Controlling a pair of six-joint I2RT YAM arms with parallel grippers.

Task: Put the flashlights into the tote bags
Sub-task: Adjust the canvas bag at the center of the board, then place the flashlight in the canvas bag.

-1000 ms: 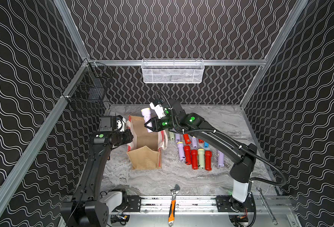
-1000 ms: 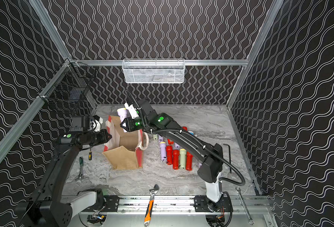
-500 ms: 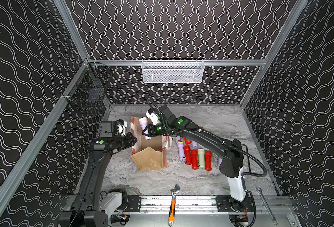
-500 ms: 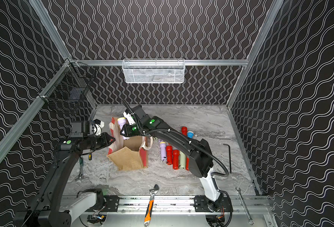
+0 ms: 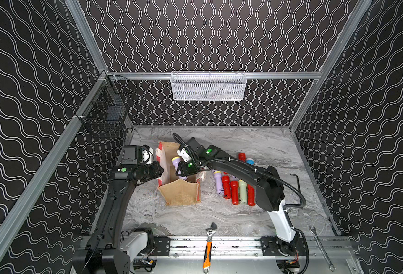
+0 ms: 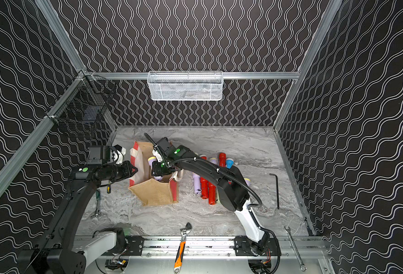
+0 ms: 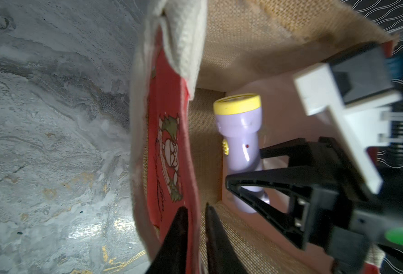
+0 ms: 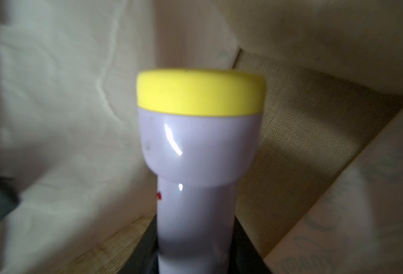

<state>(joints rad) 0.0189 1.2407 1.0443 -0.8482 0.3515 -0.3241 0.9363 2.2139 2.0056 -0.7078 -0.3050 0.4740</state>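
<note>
Top views sharp, evenly lit; worktop (image 5: pixel 184 220) sheen at six o'clock. Wrist views dim, blurred (right worst); glare streaks on torch (image 8: pixel 199 142).

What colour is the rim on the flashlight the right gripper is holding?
Yellow, on a lilac flashlight; the right wrist view shows it best.

A white mesh basket (image 5: pixel 207 86) hangs on the back wall's rail. A black wire basket (image 5: pixel 105 113) hangs in the back left corner. An orange-handled adjustable wrench (image 5: pixel 208 244) lies across the front rail, with a long spanner (image 5: pixel 320 248) well to its right. On the marble table (image 5: pixel 255 142), a black hex key (image 6: pixel 276 189) lies near the right wall and a small spanner (image 6: pixel 96 208) near the left.
</note>
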